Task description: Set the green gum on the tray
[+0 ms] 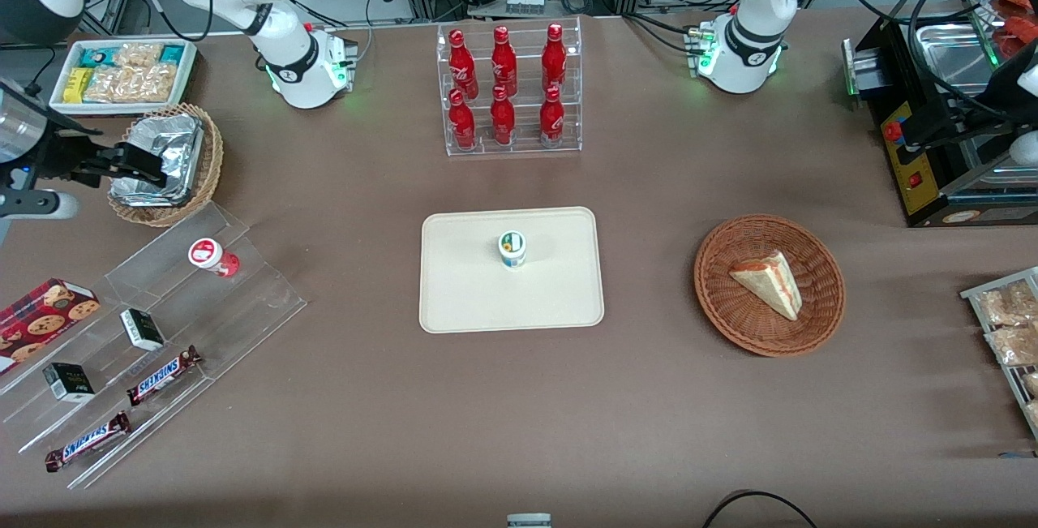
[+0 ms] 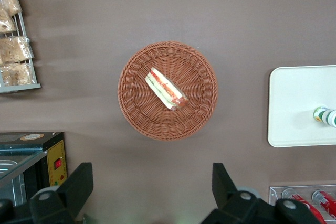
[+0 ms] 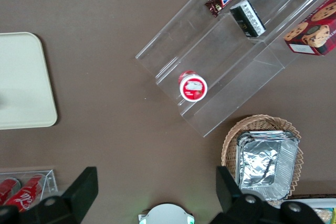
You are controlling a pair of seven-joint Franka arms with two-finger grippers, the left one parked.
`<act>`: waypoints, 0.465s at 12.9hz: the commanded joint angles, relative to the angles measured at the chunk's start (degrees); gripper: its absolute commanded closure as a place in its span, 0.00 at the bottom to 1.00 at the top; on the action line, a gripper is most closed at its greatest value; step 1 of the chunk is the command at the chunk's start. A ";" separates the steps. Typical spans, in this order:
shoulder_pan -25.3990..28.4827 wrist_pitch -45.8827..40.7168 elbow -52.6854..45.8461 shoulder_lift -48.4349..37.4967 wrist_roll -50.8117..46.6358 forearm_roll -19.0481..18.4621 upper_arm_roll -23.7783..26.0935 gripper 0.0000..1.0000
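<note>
From the front, the green gum is standing upright near the middle of the tray, while the gripper is hovering open and empty over the foil container in its wicker basket. Two Snickers bars are lying on the clear stepped shelf. The right wrist view is showing the fingers spread apart, the red-lidded bottle on that shelf, and "SNICKERS" reading clearly.

Gripper aloft (jaws apart)
</note>
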State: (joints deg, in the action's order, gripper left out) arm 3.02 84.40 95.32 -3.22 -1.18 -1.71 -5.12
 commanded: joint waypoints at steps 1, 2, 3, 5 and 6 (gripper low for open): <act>-2.49 -1.35 -0.93 -0.29 2.14 -0.57 0.64 0.00; -2.58 -1.17 -1.02 -0.29 2.41 -0.66 0.55 0.00; -2.66 -0.91 -1.02 -0.21 2.41 -0.75 0.46 0.00; -2.67 -0.91 -2.59 0.32 1.89 -0.66 0.38 0.00; -2.67 -0.82 -2.95 0.50 1.89 -0.49 0.38 0.00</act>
State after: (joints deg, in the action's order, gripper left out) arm 0.73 84.42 94.60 -3.20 0.52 -1.71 -5.08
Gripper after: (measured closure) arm 0.000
